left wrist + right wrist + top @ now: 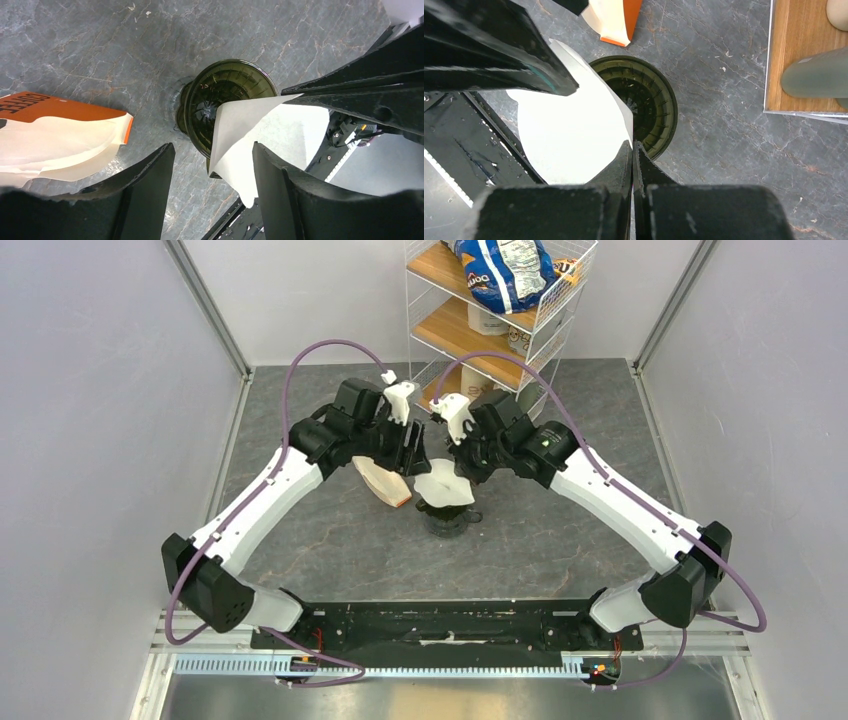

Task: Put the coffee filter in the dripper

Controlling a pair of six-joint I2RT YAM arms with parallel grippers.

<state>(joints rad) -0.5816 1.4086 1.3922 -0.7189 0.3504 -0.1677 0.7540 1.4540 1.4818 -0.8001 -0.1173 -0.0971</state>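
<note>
Currently: mottled grey stone-look surface [330, 540], closed in by pale grey wall panels [100, 390] on the left and right. At the far edge, right of centre, stands a white wire rack with wooden shelves [470, 330]. A blue-and-white bag [500, 270] lies on its top shelf.

Left to right on the surface:
- Tan flat packet with orange end [383, 480], lying flat, just left of the dripper and apart from it.
- Left claw [212, 150]: fingers spread wide, gripping nothing. Cannot tell whether one finger brushes the paper.
- Thin white paper coffee filter [569, 135]: flat and fan-shaped, one folded corner raised. It is held over the small dark funnel-shaped dripper [656, 110] and covers the near-left part of the rim. Not seated inside; contact with the rim cannot be told. The ribbed inner wall shows on the uncovered side.
- Right claw [634, 150]: pinched closed on the filter's straight edge.
- Grey-clear vessel [814, 75] on the rack's lowest shelf, well apart from the dripper.

Edges: bare surface left of the packet and right of the dripper. A black base rail [440, 625] runs along the near edge.
</note>
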